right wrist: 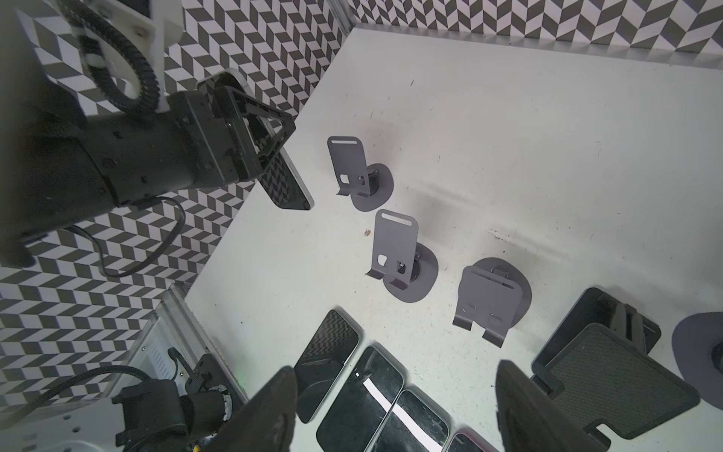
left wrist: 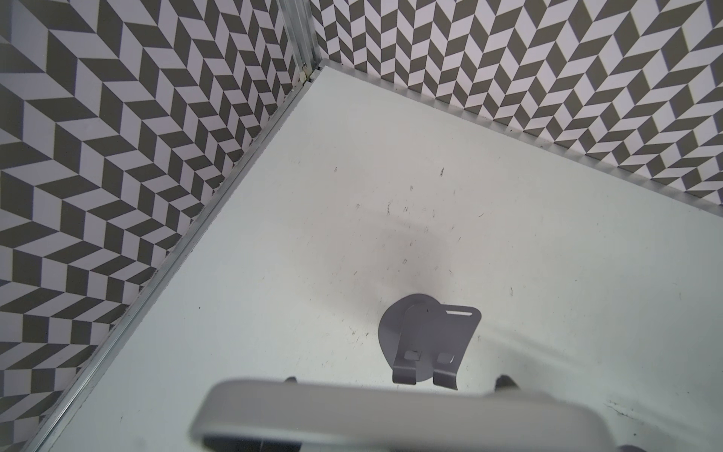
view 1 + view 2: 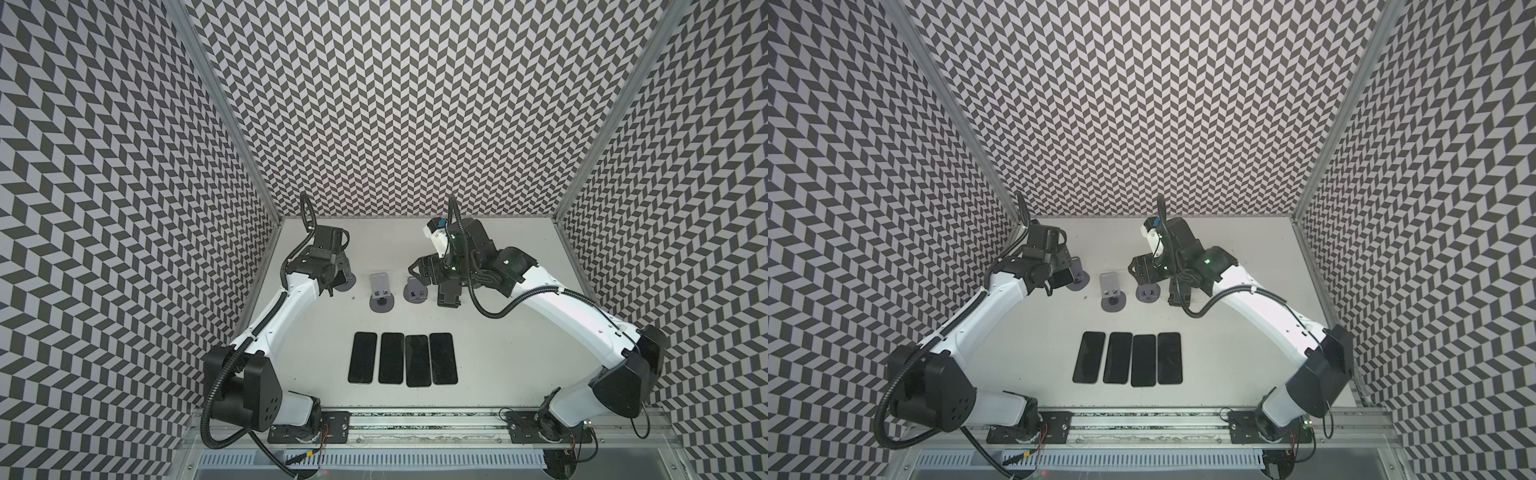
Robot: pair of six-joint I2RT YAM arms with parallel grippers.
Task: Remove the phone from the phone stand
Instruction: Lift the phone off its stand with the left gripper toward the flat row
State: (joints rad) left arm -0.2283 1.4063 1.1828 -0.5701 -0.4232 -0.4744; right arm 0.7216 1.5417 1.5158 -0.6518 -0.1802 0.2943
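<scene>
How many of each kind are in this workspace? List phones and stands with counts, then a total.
Phones: 5, four flat in a row, plus the held phone in the left gripper
Grey phone stands: 3
Black stand-like holder: 1
Grey disc cut off in the right wrist view, perhaps another stand's base: 1
Total: 10

black-screen smartphone with silver metal edge (image 1: 288, 188): off the stand, in the air, tilted, screen reflecting the chevron pattern. grey sheet-metal phone stand on round base (image 1: 354, 168): upright, empty, just beside it, not touching.
</scene>
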